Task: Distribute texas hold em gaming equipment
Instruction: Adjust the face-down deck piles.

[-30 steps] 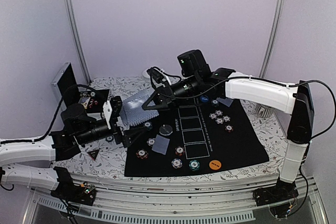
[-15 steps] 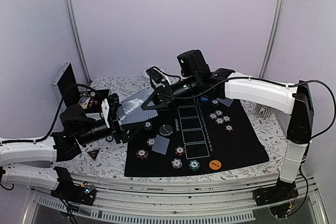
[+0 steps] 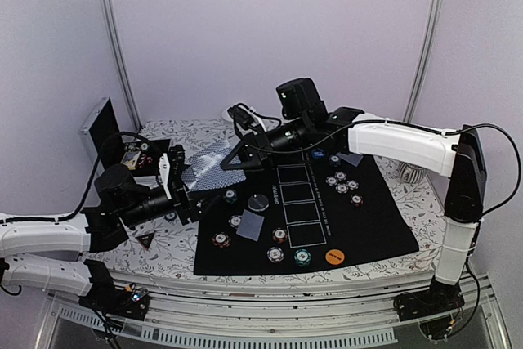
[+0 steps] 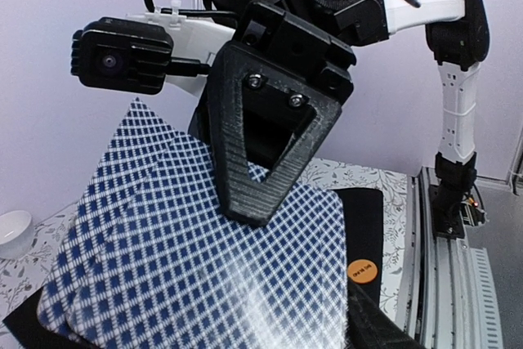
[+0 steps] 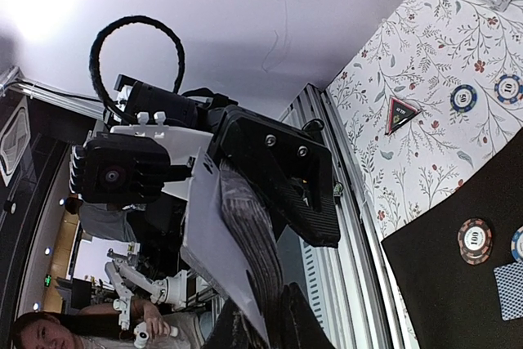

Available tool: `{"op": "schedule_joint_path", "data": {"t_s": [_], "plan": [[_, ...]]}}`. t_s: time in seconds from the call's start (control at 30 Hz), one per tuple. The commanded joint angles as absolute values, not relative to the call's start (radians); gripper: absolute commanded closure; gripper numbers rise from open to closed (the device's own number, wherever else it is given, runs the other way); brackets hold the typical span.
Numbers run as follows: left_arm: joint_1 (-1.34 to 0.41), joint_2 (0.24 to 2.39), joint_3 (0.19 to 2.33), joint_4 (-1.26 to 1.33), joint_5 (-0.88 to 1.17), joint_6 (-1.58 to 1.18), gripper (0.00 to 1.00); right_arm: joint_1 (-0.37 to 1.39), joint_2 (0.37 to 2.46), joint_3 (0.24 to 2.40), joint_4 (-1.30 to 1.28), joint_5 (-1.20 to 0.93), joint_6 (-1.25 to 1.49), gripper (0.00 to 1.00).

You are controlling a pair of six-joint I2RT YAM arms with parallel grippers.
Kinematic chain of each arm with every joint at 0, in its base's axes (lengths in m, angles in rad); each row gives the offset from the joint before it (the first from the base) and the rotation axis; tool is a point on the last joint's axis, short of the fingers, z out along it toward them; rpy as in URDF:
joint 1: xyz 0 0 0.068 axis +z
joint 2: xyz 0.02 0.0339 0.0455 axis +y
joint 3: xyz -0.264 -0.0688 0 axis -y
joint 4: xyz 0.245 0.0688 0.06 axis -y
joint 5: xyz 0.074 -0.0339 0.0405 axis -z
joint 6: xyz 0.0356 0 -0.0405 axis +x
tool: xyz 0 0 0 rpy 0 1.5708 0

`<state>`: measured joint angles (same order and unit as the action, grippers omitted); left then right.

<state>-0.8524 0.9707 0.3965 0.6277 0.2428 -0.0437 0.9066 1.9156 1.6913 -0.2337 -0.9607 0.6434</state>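
Note:
A deck of grey-blue-backed playing cards (image 3: 206, 172) hangs above the table's left side between both grippers. My left gripper (image 3: 181, 184) has its jaws closed on the deck's near end; the checked backs (image 4: 204, 267) fill the left wrist view, with one left fingertip (image 4: 377, 331) at the bottom right. My right gripper (image 3: 243, 158) pinches the far end, and its black triangular finger (image 4: 274, 136) lies on the card backs. In the right wrist view the deck (image 5: 249, 234) shows edge on. Poker chips (image 3: 341, 181), an orange disc (image 3: 333, 257) and single cards (image 3: 251, 226) lie on the black mat (image 3: 376, 226).
A black-red triangle marker (image 3: 145, 240) lies on the floral cloth left of the mat. The open silver case (image 3: 102, 128) stands at the back left with chips inside. A small white bowl (image 3: 413, 173) sits at the back middle. A black disc (image 3: 259, 202) rests mid-mat.
My left gripper's jaws have narrowed onto the deck and it has shifted slightly left. The right gripper has stayed on the deck's far end.

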Motion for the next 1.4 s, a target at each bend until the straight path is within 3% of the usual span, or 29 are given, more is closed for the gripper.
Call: {"op": "schedule_joint_path", "data": {"t_s": [0.0,0.47,0.57,0.63,0.8,0.9,1.07,1.2,1.37], "plan": [[-0.847,0.987,0.393,0.669,0.26,-0.064,0.41,0.934,1.942,1.698,-0.177,-0.994,0.65,0.87],[-0.847,1.004,0.395,0.679,0.306,-0.075,0.42,0.939,1.965,1.714,-0.173,-1.012,0.652,0.83],[-0.847,1.005,0.397,0.68,0.313,-0.079,0.42,0.938,1.966,1.715,-0.173,-1.016,0.649,0.91],[-0.847,1.008,0.397,0.683,0.327,-0.082,0.37,0.938,1.962,1.715,-0.176,-1.014,0.644,0.97],[-0.85,1.005,0.392,0.686,0.384,-0.061,0.15,0.938,1.959,1.722,-0.176,-1.014,0.636,0.98],[-0.856,0.995,0.376,0.693,0.339,-0.005,0.12,0.939,1.957,1.723,-0.178,-1.021,0.634,0.98],[-0.881,0.976,0.38,0.69,0.175,0.133,0.17,0.943,1.958,1.717,-0.195,-1.017,0.631,0.98],[-0.881,0.98,0.362,0.752,0.158,0.131,0.21,0.943,1.957,1.718,-0.196,-1.014,0.629,0.98],[-0.879,1.015,0.369,0.76,0.169,0.067,0.34,0.942,1.956,1.715,-0.201,-1.01,0.63,0.98]]}}
